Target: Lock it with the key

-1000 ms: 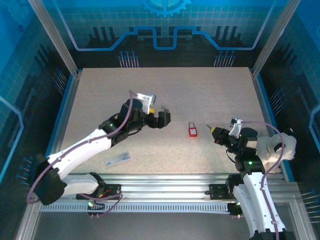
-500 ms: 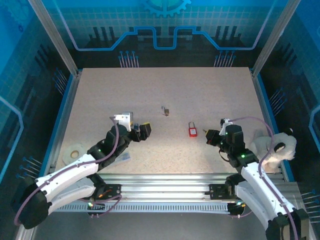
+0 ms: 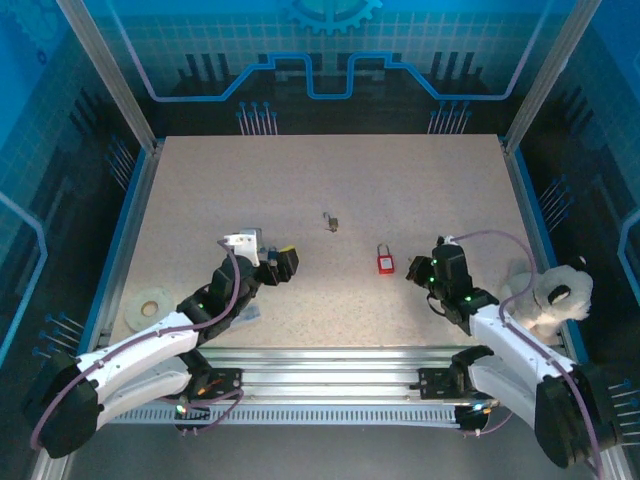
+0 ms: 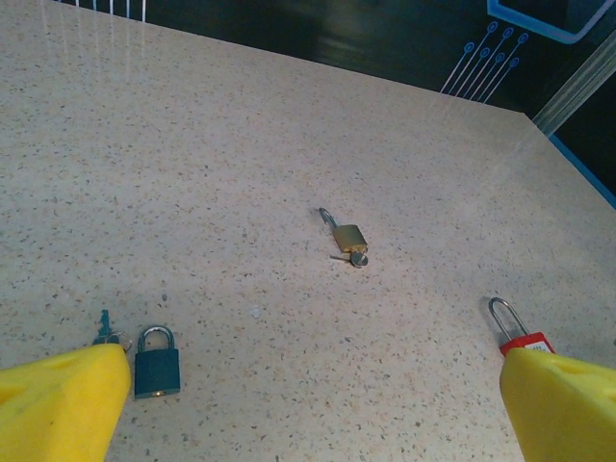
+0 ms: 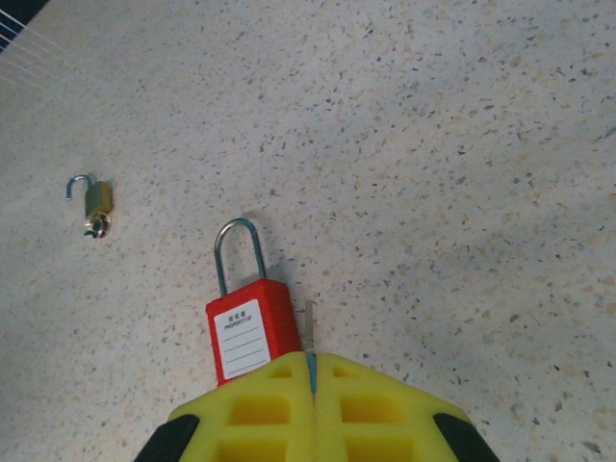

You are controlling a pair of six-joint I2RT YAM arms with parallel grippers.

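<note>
Beside the red, silver-shackled padlock (image 5: 252, 327), the right gripper (image 5: 313, 361) has moved left, fingers clamped on the tiny teal-headed metal key (image 5: 310, 322). The left gripper (image 3: 283, 262) has retracted nearer, fingers spread wide, empty.

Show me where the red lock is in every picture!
Top external: the red padlock is right of centre, beside the right gripper.
Left wrist: bottom right, partly behind a yellow finger.
Right wrist: bottom middle, left of the key pinched by the gripper.
Shared landmark: the small brass padlock, up-left of it.
</note>
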